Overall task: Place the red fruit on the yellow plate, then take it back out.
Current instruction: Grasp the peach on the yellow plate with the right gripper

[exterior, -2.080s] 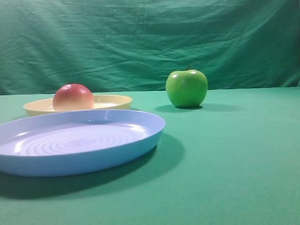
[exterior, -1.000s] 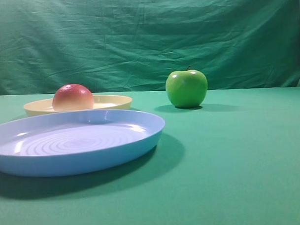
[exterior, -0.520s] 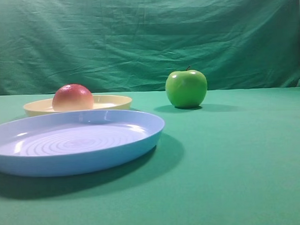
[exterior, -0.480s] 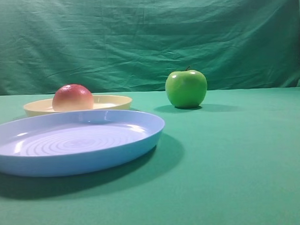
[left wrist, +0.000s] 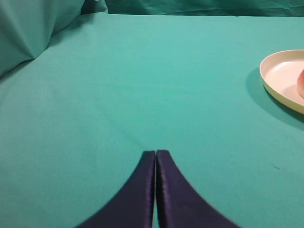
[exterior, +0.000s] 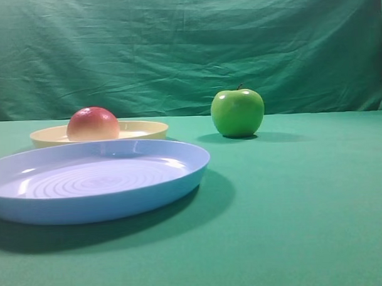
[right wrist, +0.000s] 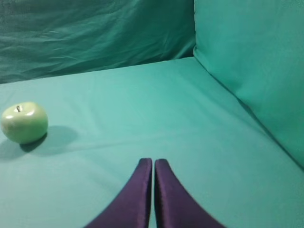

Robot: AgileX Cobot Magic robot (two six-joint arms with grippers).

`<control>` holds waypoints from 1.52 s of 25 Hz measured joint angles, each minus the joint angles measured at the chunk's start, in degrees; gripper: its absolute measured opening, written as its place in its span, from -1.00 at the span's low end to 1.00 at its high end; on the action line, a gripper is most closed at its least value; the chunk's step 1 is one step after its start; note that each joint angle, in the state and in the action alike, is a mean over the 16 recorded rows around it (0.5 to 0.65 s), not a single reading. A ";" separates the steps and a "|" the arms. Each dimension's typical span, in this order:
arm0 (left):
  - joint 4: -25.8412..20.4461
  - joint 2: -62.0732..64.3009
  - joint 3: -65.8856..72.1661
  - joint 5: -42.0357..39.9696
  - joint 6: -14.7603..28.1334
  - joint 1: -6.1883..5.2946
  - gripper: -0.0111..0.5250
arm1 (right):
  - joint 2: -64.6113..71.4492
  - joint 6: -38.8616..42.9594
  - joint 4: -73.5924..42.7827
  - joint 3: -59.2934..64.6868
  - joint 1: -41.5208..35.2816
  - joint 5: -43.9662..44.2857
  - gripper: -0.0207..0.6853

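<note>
While the red fruit (exterior: pixel 93 123) sits inside the yellow plate (exterior: pixel 146 127), the placing half of the task looks done and the taking-out half not yet begun. Both the left gripper (left wrist: pixel 156 156) and the right gripper (right wrist: pixel 153 164) hang closed and empty over bare tabletop (exterior: pixel 306 195), well apart from the fruit, with the green apple (exterior: pixel 237 112) and blue plate (exterior: pixel 180 181) untouched.
</note>
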 joint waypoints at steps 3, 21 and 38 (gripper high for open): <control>0.00 0.00 0.00 0.00 0.00 0.00 -0.96 | -2.16 -0.75 0.26 3.13 -0.62 0.03 -0.94; 0.00 0.00 0.00 0.00 0.00 0.00 -0.96 | -4.78 -6.19 4.60 11.40 -1.02 -3.61 -0.94; 0.00 0.00 0.00 0.00 0.07 0.00 -0.96 | -3.52 -6.70 6.86 5.84 -0.47 -7.59 -0.94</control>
